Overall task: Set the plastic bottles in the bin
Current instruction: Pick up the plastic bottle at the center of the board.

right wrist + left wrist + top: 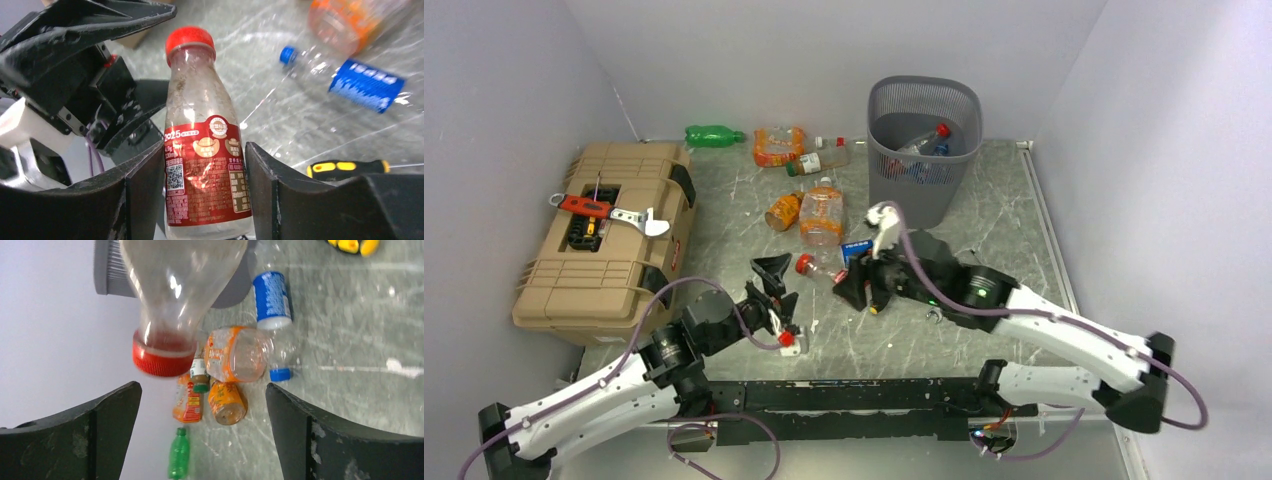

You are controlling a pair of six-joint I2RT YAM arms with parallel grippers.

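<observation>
The red-capped bottle (205,110) is clamped at its label by the right gripper (202,160), above the counter (1024,230); the left gripper (202,390) is spread wide. A slip on slick plastic could drop it short of the bin (924,195).

- My left arm (594,390) reaches forward and to the right from its base, the left gripper (776,283) spread wide, gripping nothing.
- My right arm (1064,335) stretches leftward, the right gripper (200,150) clamped on a red-capped bottle (197,100).
</observation>
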